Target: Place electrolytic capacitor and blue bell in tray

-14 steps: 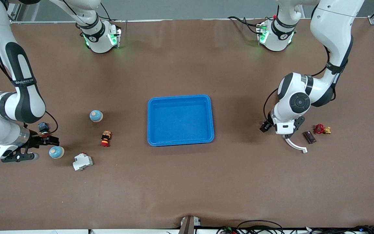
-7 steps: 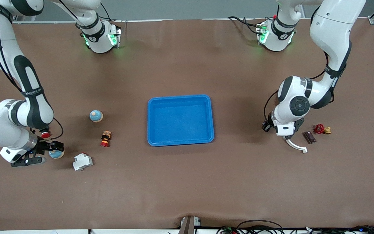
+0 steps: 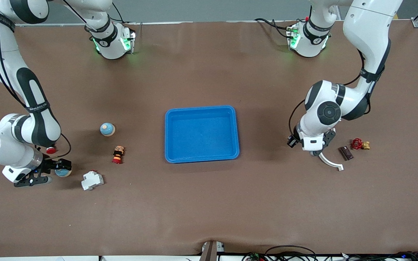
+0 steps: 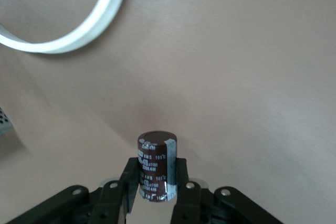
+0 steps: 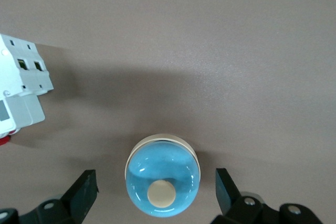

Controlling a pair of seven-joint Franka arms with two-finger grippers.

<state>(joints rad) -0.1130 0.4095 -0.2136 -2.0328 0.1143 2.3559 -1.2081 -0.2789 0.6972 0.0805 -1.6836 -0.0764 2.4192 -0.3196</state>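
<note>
Now only one pickup is in hand: the left gripper (image 4: 155, 195) pinches the electrolytic capacitor (image 4: 156, 166) at the tray's (image 3: 235, 135) three o'clock, needing a lift, while the right gripper (image 5: 156, 190), spread, straddles the blue bell (image 5: 163, 182) at the tray's eight o'clock, needing closure.

white breaker (image 3: 92, 180), red valve (image 3: 357, 143), white ring (image 3: 331, 162)

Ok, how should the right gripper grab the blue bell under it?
Come straight down and close low on the blue bell's round side, near its cream base. It stands upright between the right gripper's open jaws; higher up, the dome could slip.
</note>
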